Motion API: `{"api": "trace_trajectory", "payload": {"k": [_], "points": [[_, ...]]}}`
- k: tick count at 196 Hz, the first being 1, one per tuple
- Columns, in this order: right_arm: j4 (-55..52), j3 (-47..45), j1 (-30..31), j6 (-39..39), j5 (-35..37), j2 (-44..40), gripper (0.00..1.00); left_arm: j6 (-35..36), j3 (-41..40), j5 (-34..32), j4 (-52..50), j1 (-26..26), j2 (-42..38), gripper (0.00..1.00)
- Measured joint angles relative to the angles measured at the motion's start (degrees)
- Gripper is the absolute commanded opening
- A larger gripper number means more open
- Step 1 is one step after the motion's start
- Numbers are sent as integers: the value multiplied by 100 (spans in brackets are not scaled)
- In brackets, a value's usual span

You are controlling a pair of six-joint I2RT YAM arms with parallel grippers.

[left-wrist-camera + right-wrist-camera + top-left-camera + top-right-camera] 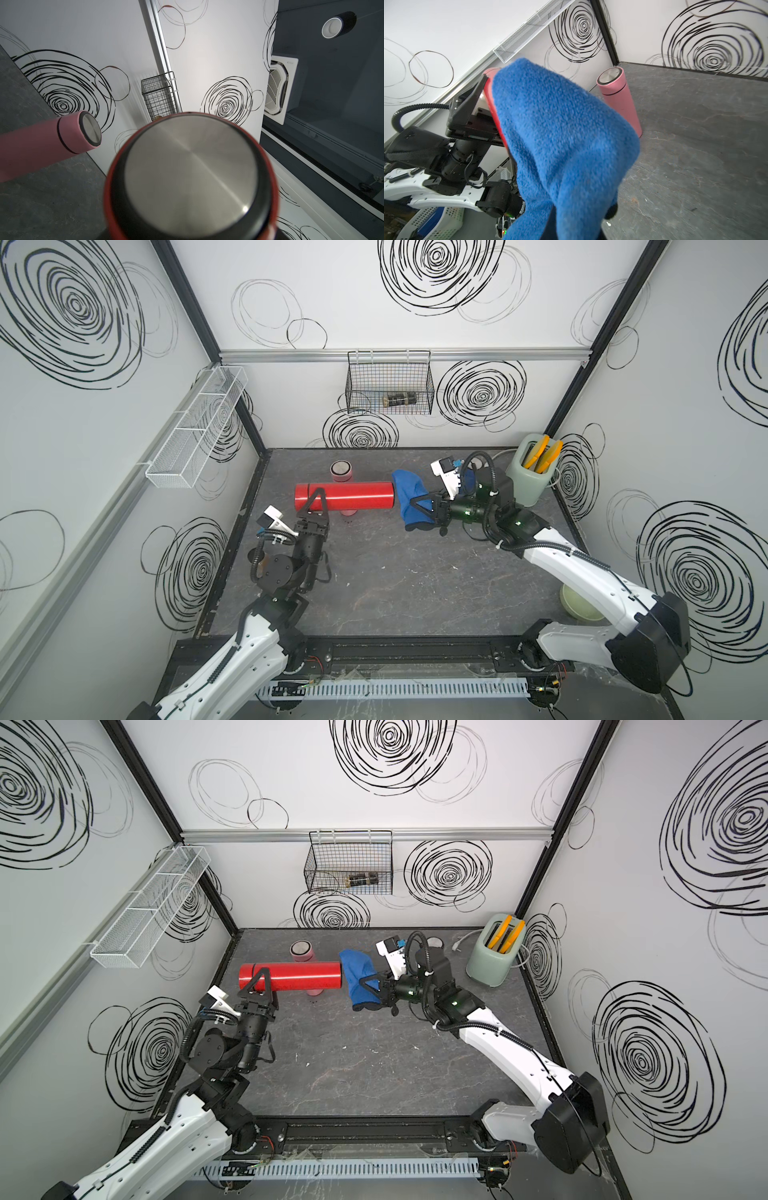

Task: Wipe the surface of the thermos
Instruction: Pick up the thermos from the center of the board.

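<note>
Twelve-o'clock wire basket [356,389] holds indistinct dark roll [400,400], my left jaws clamp red thermos [357,495], right jaws pinch blue cloth [409,494] hiding its end.

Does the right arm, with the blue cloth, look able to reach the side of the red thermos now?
Probably yes. The right gripper holds the blue cloth at the free end of the red thermos, which the left gripper holds level. Nothing stands between them.

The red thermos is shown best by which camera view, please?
Both top views: the red thermos shows full length, held level by the left gripper, blue cloth at its other end. Left wrist shows only its steel end; right wrist, a red sliver behind cloth.
</note>
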Motion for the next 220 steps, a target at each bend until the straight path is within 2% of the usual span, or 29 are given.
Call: {"api": "trace_trajectory", "payload": {"k": [36, 126, 220], "points": [[254, 0, 179, 87, -24, 291, 0, -243, -133, 61, 160, 44, 168, 0], [1130, -446, 74, 431, -330, 807, 0, -514, -247, 142, 463, 103, 216, 0], [953, -205, 83, 284, -361, 315, 0, -516, -247, 278, 459, 103, 116, 0]]}}
